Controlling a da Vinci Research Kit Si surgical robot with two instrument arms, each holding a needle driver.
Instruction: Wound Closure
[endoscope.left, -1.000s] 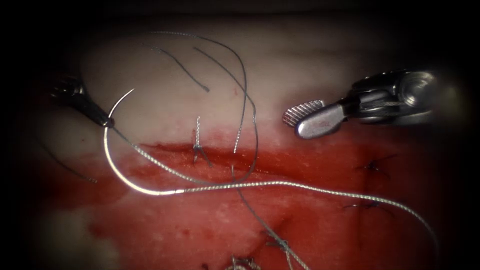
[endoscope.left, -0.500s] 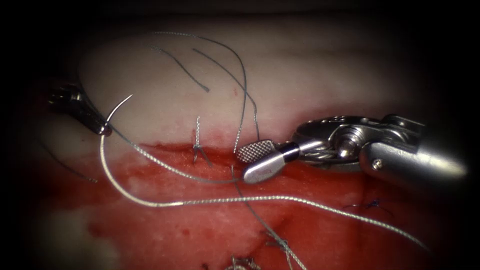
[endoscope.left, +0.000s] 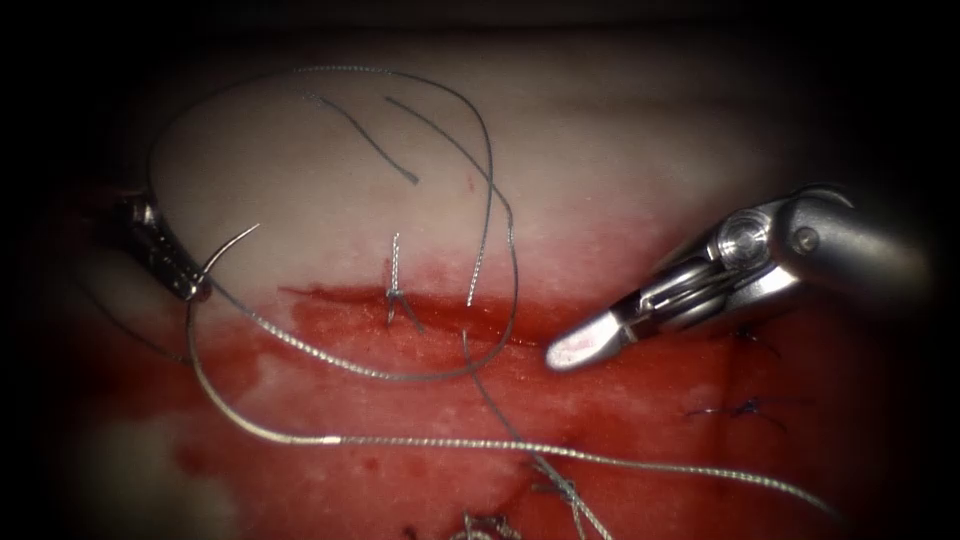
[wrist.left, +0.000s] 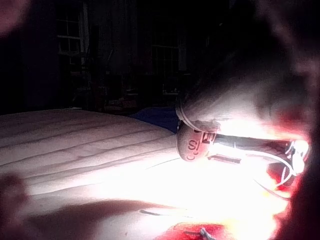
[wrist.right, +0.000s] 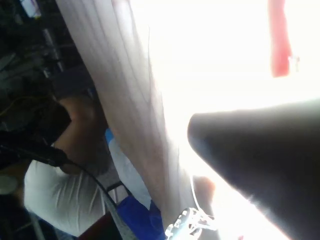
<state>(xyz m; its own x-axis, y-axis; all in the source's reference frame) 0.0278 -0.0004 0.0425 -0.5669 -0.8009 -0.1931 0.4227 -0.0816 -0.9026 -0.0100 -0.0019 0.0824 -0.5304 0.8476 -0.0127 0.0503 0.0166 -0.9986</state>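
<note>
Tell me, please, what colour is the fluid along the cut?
Red, clearest in the endoscope view: the fluid spreads over the tissue.

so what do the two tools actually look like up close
The right end effector is polished silver metal: slim rounded jaws, a round pivot disc, fine cables at the wrist, and a smooth grey shaft. The left end effector is darker, a narrow tapered metal tip.

thread (endoscope.left: 600, 455): runs off lower edge | needle (endoscope.left: 215, 385): grasp point hidden by left hand (endoscope.left: 195, 288)
</note>
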